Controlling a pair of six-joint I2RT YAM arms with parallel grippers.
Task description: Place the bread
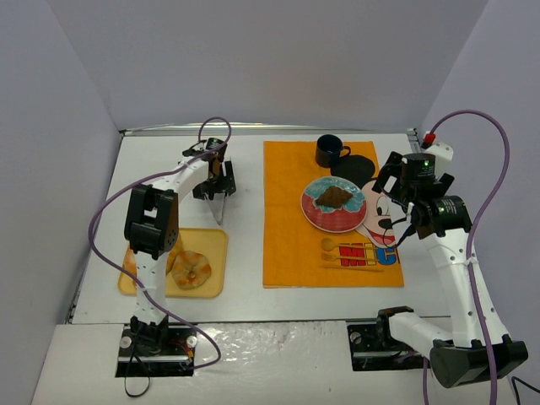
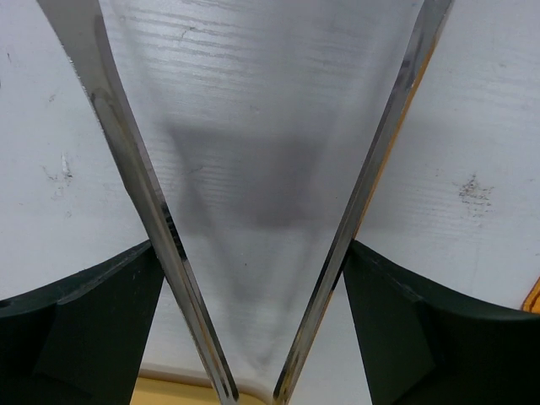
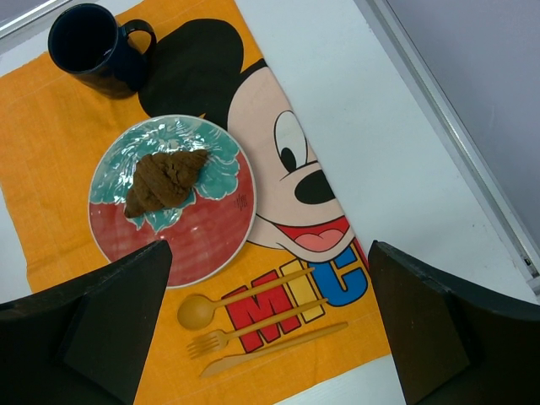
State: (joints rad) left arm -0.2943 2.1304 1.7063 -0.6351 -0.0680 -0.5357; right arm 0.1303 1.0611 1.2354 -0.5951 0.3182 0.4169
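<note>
The bread (image 1: 334,197) (image 3: 164,180), a dark brown wedge, lies on the red and teal plate (image 1: 316,218) (image 3: 194,245) on the orange placemat. My left gripper (image 1: 218,187) (image 2: 253,253) hangs over the white table left of the placemat, its black fingers against the two arms of metal tongs (image 1: 221,207) (image 2: 126,160). The tongs spread apart and hold nothing. My right gripper (image 1: 395,202) (image 3: 270,253) stands open above the placemat's right side, nothing between its fingers.
A yellow tray (image 1: 211,240) at the front left holds a tan ring pastry (image 1: 191,268). A dark mug (image 1: 329,150) sits behind the plate. A spoon, fork and knife (image 3: 270,325) lie near the placemat's front edge. Walls enclose the table.
</note>
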